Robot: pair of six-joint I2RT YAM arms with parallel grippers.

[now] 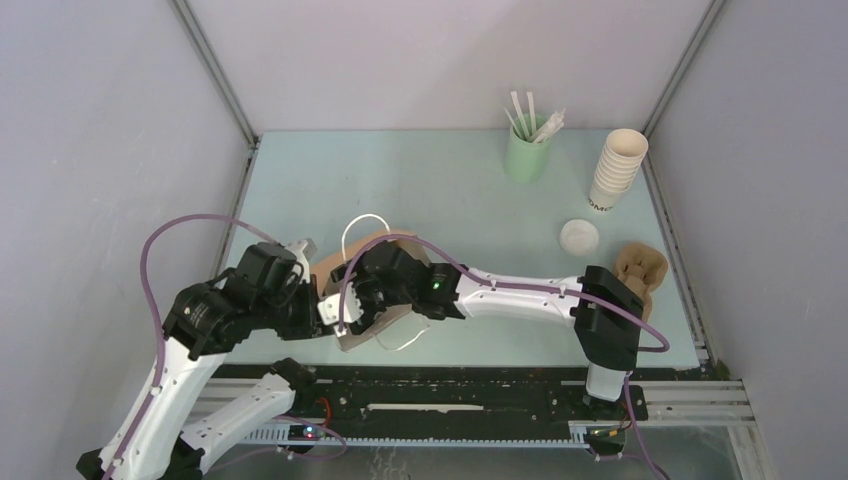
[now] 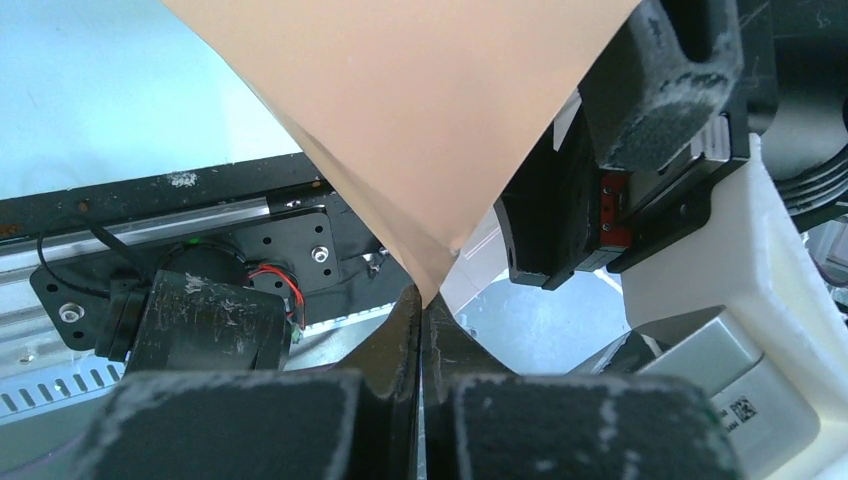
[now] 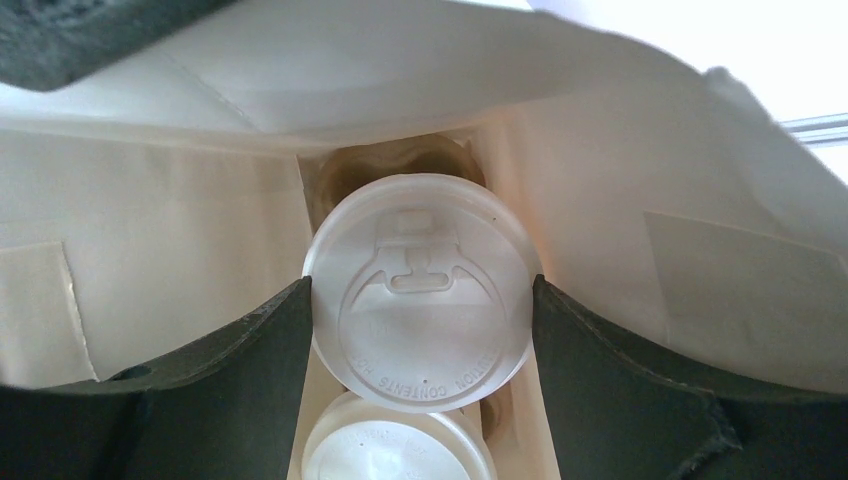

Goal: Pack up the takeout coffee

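Right wrist view: cup [image 3: 420,300] with white lid is seen inside bag [image 3: 170,250], centre of frame. It is gripped at the lid rim by right hand [image 3: 420,290], spread wide around it. Second cup [image 3: 398,448] is seen just below it at bottom centre; the two lids overlap in view, and whether they touch cannot be told.

Left wrist view: bag edge is pinched by left hand [image 2: 420,310], fully closed on the paper.

Top view: both hands are at the bag, lower left-centre of tabletop [image 1: 450,190].

Step is judged to be lowering this cup into the bag, with the task nearly done. Next, the cup is to be set down upright beside the other and released. Right hand is then to be drawn straight out without snagging the paper.
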